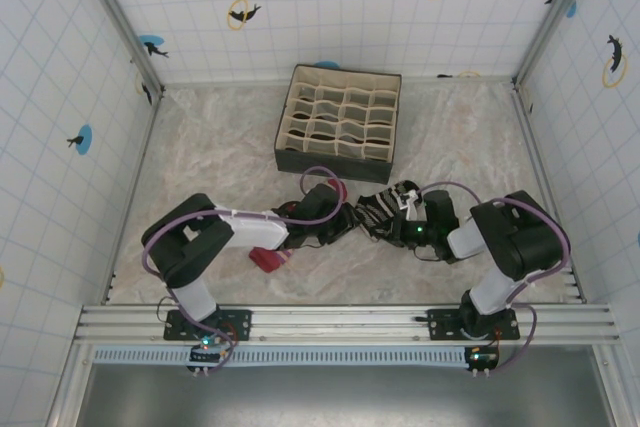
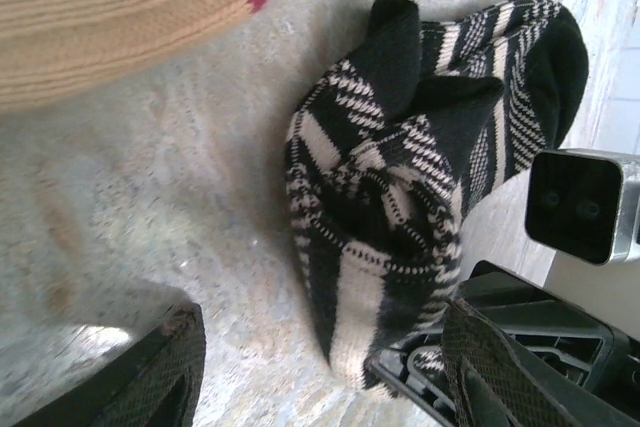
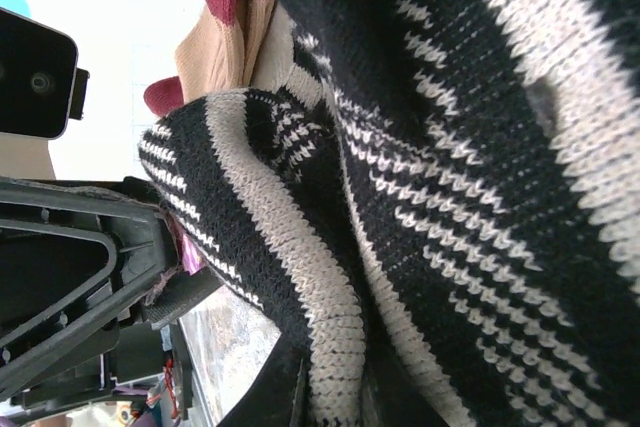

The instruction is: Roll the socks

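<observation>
The black-and-white striped sock (image 2: 420, 177) lies bunched into a loose roll on the table (image 1: 210, 147), between both grippers (image 1: 380, 205). My right gripper (image 1: 405, 215) is shut on it, and its knit folds press right up against the lens (image 3: 450, 197). My left gripper (image 2: 320, 377) stands open, its fingers (image 2: 150, 377) well apart either side of the sock's near end. The peach sock (image 2: 100, 17) with its dark red tip lies apart to the left, partly under the left arm (image 1: 268, 259). A bit of it shows behind the striped sock (image 3: 230, 37).
A dark fabric organiser box (image 1: 340, 117) with several small compartments stands at the back centre of the table. Tiled walls close in the left, right and rear sides. The right wrist's camera housing (image 2: 580, 207) sits close beside the striped sock.
</observation>
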`<state>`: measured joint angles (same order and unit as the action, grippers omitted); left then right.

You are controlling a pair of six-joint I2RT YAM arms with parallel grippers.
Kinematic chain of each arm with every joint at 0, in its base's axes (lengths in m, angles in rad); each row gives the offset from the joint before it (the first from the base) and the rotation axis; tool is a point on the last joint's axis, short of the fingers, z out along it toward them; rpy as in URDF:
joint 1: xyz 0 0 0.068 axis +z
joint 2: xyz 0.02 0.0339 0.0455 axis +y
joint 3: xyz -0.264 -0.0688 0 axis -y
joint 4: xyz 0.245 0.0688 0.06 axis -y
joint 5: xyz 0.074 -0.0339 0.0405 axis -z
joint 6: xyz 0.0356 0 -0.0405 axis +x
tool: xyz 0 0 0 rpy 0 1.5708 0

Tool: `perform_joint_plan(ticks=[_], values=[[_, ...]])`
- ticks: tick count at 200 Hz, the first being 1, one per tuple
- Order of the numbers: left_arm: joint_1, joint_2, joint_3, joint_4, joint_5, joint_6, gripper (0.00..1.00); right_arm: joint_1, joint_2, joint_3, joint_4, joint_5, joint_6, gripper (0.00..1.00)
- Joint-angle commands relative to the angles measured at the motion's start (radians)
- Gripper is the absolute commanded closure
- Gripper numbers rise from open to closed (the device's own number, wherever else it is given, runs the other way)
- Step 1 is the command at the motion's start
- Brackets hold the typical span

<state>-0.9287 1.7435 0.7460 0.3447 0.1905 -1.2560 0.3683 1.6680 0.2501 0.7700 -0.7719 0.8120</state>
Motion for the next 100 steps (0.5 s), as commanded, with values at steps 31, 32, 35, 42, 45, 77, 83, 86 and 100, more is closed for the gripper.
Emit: perform_joint_plan(ticks=[31, 32, 35, 42, 45, 77, 83, 86, 100], values=[[-0.005, 0.071, 0.025, 0.057, -0.011, -0.009, 0.39, -0.009, 0.073, -0.036, -0.221, 0.077, 0.041, 1.00], [-0.005, 0.072, 0.025, 0.057, -0.010, -0.010, 0.39, -0.009, 0.073, -0.036, -0.220, 0.076, 0.040, 1.00], [-0.005, 0.076, 0.027, 0.057, -0.011, -0.012, 0.40, -0.009, 0.073, -0.034, -0.220, 0.076, 0.042, 1.00], [-0.005, 0.085, 0.029, 0.059, -0.015, -0.019, 0.41, -0.010, 0.073, -0.031, -0.221, 0.073, 0.041, 1.00], [-0.005, 0.087, 0.031, 0.059, -0.016, -0.023, 0.41, -0.010, 0.073, -0.028, -0.221, 0.073, 0.042, 1.00], [-0.005, 0.113, 0.047, -0.006, -0.058, -0.046, 0.51, -0.015, 0.070, -0.017, -0.222, 0.068, 0.039, 1.00], [-0.005, 0.114, 0.052, -0.024, -0.070, -0.049, 0.51, -0.014, 0.067, -0.016, -0.219, 0.068, 0.038, 1.00], [-0.005, 0.114, 0.052, -0.029, -0.076, -0.049, 0.52, -0.015, 0.065, -0.017, -0.219, 0.068, 0.038, 1.00], [-0.001, 0.113, 0.058, -0.054, -0.094, -0.050, 0.56, -0.016, 0.059, -0.014, -0.221, 0.068, 0.032, 0.96]])
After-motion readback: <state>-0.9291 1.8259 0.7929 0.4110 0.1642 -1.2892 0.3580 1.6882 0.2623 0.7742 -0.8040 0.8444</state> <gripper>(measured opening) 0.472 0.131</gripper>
